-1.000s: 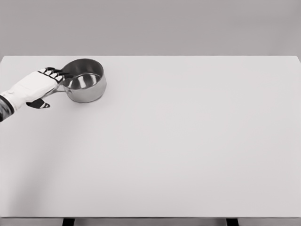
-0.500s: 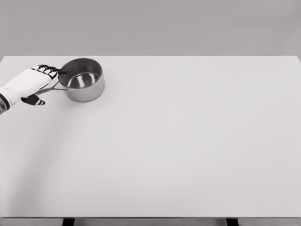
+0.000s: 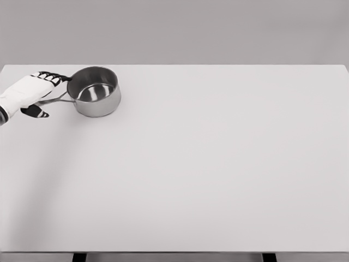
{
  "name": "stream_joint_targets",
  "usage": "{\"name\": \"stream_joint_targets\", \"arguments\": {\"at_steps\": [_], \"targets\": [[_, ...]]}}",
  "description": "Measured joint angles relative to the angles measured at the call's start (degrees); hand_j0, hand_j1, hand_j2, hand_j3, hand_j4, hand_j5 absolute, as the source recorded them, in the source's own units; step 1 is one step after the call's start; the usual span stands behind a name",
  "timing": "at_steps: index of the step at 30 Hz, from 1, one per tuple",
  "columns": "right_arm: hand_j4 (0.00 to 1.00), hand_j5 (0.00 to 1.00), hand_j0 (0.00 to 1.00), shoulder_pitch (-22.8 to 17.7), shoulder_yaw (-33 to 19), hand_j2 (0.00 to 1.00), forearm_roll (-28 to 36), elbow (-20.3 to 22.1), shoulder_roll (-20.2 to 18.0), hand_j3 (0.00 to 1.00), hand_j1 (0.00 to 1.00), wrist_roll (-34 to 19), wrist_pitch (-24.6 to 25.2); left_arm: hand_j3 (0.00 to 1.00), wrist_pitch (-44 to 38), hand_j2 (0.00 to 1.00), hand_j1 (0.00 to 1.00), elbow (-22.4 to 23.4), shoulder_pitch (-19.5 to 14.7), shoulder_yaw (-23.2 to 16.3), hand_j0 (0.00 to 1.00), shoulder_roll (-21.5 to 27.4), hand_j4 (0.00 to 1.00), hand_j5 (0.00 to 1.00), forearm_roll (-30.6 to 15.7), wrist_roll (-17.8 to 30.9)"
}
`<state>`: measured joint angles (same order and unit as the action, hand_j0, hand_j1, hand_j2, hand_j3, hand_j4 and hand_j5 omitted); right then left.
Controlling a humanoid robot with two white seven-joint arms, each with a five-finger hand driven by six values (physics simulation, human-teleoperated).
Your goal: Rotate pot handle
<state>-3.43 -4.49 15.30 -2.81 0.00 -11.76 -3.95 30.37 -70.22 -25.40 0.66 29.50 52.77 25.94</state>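
Left robot hand (image 3: pixel 28 93) over pot handle (image 3: pixel 54 100); handle axis runs left from pot (image 3: pixel 94 90), far-left on tabletop (image 3: pixel 218 164)

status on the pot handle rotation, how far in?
Done: the left hand has reached the thin metal handle of the shiny steel saucepan at the white table's far left. In hand: fingers lie over the handle, grip unclear. Left: the turn; handle points left toward the hand.

No readable text, label or number anywhere on pot (image 3: pixel 94 91) or table (image 3: pixel 207 164).
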Motion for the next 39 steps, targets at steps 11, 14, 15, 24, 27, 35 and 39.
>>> {"name": "stream_joint_targets", "arguments": {"at_steps": [11, 14, 15, 24, 27, 35, 39], "targets": [[1.00, 1.00, 1.00, 0.0, 0.0, 1.00, 0.0, 0.0, 0.0, 1.00, 1.00, 0.0, 0.0, 1.00, -0.6, 1.00, 1.00, 5.1, -2.6, -0.1, 1.00, -0.2, 1.00, 1.00, 0.1, -0.6], [1.00, 1.00, 1.00, 0.0, 0.0, 1.00, 0.0, 0.0, 0.0, 1.00, 1.00, 0.0, 0.0, 1.00, -0.7, 1.00, 1.00, 6.2, -3.1, -0.1, 1.00, -0.3, 1.00, 1.00, 0.1, -0.7], [1.00, 1.00, 1.00, 0.0, 0.0, 1.00, 0.0, 0.0, 0.0, 1.00, 1.00, 0.0, 0.0, 1.00, -0.8, 1.00, 1.00, 6.4, -3.1, -0.1, 1.00, -0.4, 1.00, 1.00, 0.1, -0.7], [1.00, 1.00, 1.00, 0.0, 0.0, 1.00, 0.0, 0.0, 0.0, 1.00, 1.00, 0.0, 0.0, 1.00, -2.0, 1.00, 1.00, 8.9, -4.8, -0.2, 1.00, -0.4, 1.00, 1.00, 0.1, -0.9], [1.00, 1.00, 1.00, 0.0, 0.0, 1.00, 0.0, 0.0, 0.0, 1.00, 1.00, 0.0, 0.0, 1.00, -2.0, 1.00, 1.00, 9.5, -5.6, -0.1, 1.00, -0.4, 1.00, 1.00, 0.0, -0.9], [1.00, 1.00, 1.00, 0.0, 0.0, 1.00, 0.0, 0.0, 0.0, 1.00, 1.00, 0.0, 0.0, 1.00, -2.2, 1.00, 1.00, 12.9, -7.9, 0.0, 1.00, -0.4, 1.00, 1.00, -0.1, -1.0], [1.00, 1.00, 1.00, 0.0, 0.0, 1.00, 0.0, 0.0, 0.0, 1.00, 1.00, 0.0, 0.0, 1.00, -2.2, 1.00, 1.00, 14.5, -8.4, 0.0, 1.00, -0.4, 1.00, 1.00, 0.0, -1.0]]}}
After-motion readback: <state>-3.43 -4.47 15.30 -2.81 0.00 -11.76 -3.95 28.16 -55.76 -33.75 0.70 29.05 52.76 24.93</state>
